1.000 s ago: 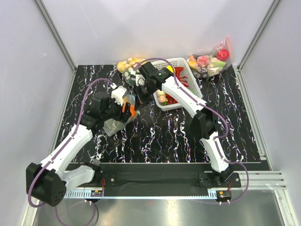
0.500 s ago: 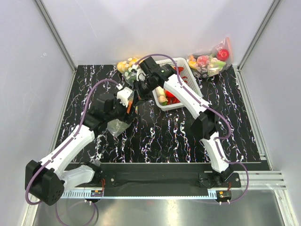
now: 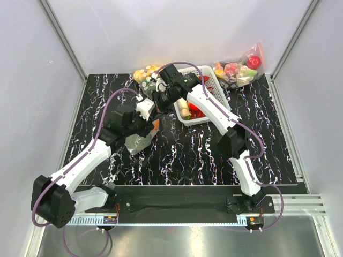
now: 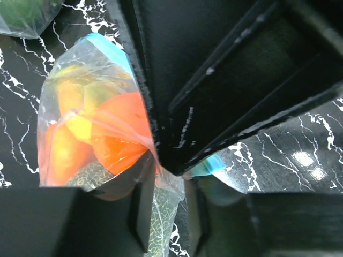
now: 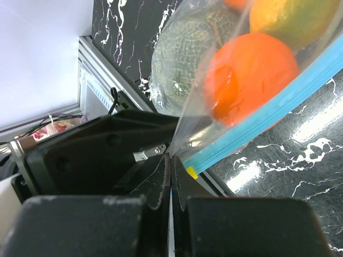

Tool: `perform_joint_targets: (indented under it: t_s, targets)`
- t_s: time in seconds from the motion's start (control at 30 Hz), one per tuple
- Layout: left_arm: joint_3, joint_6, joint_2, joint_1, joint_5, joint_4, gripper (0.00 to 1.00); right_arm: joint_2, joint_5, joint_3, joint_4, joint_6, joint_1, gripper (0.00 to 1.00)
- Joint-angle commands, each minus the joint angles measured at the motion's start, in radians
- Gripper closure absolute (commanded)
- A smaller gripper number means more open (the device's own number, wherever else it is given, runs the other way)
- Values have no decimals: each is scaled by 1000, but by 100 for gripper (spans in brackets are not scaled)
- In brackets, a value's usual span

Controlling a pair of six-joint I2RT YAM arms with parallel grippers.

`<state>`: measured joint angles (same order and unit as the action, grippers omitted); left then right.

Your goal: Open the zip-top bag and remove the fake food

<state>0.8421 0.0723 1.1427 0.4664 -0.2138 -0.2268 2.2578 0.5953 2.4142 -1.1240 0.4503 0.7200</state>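
The zip-top bag (image 3: 139,142) is clear with a teal-blue zip strip (image 5: 278,104) and hangs between my two grippers over the left middle of the table. Inside are the fake food pieces: round orange fruits (image 5: 249,75), a pale greyish-green netted ball (image 5: 182,48) and a yellow-green piece (image 5: 295,16). My right gripper (image 5: 171,160) is shut on the thin plastic lip just beside the strip. My left gripper (image 4: 166,182) has the bag's film (image 4: 171,187) between its fingers, right under the right gripper's jaws. In the top view the left gripper (image 3: 149,119) and right gripper (image 3: 159,101) nearly touch.
A white basket (image 3: 214,99) with red chillies and other pieces stands just right of the grippers. A bag of yellow-and-white spotted items (image 3: 144,73) lies behind them. A bag with a red apple (image 3: 238,68) lies at the back right. Grey walls enclose the table.
My left gripper has moved right with the bag, closing on the right gripper. The bag's body swung a little right. The right gripper has risen a little.
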Motion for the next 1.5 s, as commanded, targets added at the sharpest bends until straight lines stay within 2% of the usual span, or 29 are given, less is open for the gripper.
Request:
perform_joint_targets:
  t_s: [0.0,0.17,0.33,0.37,0.5,0.53,0.67,0.83,0.93,1.07,1.33,1.47]
  targets:
    - [20,7,6,3,-13,73,75,-110,44,11,15,31,6,100]
    - [9,9,-4,2,-18,66,100,-133,35,-33,62,53,-17,100]
    - [11,6,-15,3,-42,47,100,-138,21,-36,75,53,-48,99]
    - [15,1,-20,3,-45,41,100,-141,17,-41,79,51,-63,96]
    - [38,-5,-34,2,-62,0,100,-173,-5,-85,93,21,-105,73]
    - [44,-6,-37,2,-74,-22,100,-197,-6,-111,99,-1,-114,62]
    - [104,-12,-32,1,-110,-100,100,-268,-71,-173,84,-119,-128,47]
    - [198,-40,3,-11,-218,-241,100,-418,-109,-341,95,-289,-125,41]
    - [274,-40,25,-28,-278,-322,100,-539,-114,-547,200,-329,-117,38]
    - [330,-31,37,-49,-367,-413,100,-639,-137,-671,343,-375,-59,35]
    - [410,4,68,-57,-558,-558,100,-649,-173,-684,403,-504,62,34]
    - [430,29,84,-58,-582,-606,100,-658,-186,-705,449,-529,93,35]
